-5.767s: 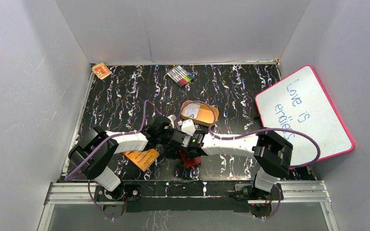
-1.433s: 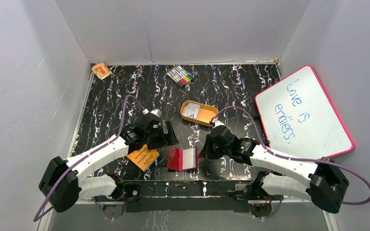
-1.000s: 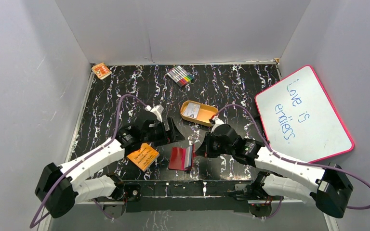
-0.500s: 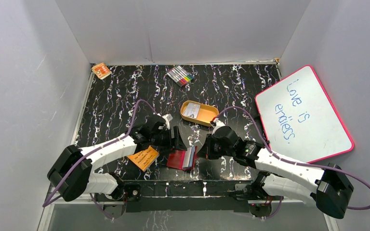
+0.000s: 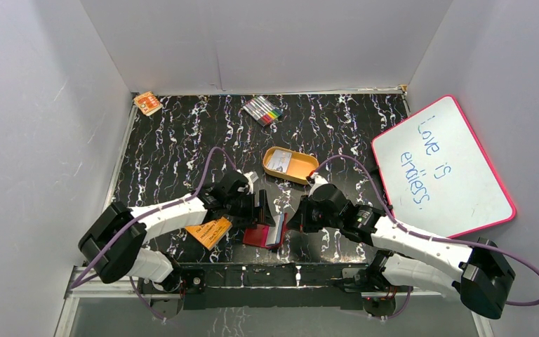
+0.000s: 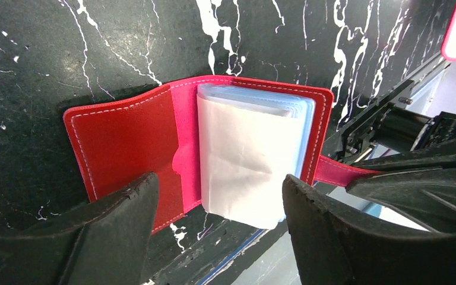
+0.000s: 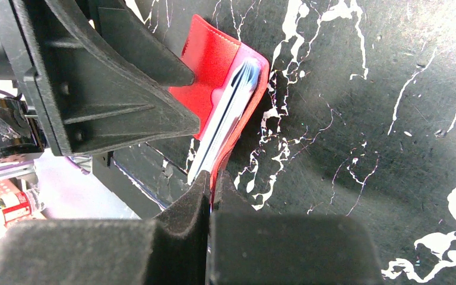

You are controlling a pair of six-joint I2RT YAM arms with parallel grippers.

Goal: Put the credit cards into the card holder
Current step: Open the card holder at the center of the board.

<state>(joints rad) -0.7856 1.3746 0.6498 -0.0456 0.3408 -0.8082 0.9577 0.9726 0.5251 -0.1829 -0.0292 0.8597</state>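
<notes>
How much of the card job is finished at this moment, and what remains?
Done: the red card holder is open, though no card sits in its clear pockets yet. In hand: the right gripper pinches the holder's tab side; the left gripper hangs open above the pockets. Left: seemingly a pale card lies in the orange oval tin.

Open card holder (image 6: 124, 142); no card inside

An open red wallet (image 6: 124, 142) lies on the black marbled table (image 6: 47, 53), its left flap flat, whitish and bluish-clear pockets (image 6: 301, 110) on its right half, its tab (image 6: 332, 172) pointing right, and the left gripper (image 6: 219, 190) hangs above it with fingers spread wide.
</notes>
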